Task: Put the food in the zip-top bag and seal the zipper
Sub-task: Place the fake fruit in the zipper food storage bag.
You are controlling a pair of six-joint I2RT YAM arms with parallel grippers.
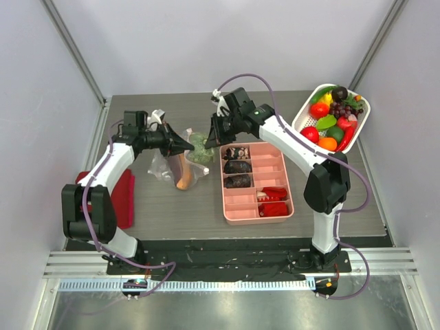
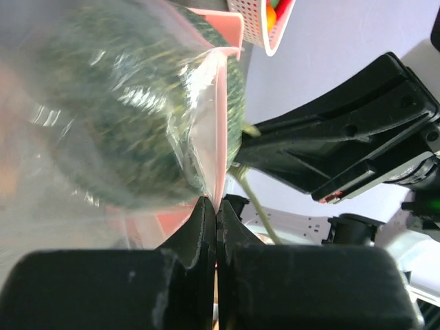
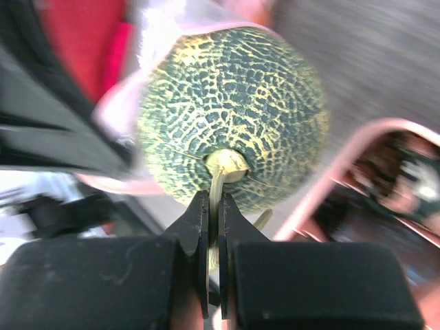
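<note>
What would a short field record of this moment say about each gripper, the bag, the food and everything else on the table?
left gripper: shut on the mouth edge of the zip-top bag
right gripper: shut on the stem of a green netted melon
melon position: at the bag mouth, partly behind the plastic
already in bag: one orange piece, kind unclear
zipper: open
white basket: holds several fruits
also on table: pink compartment tray, red cloth

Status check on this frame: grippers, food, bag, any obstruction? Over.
Left gripper shut on rim of zip-top bag. Right gripper shut on toy melon by its stem, melon partway into the open mouth. Pink tray beside, not blocking.
</note>
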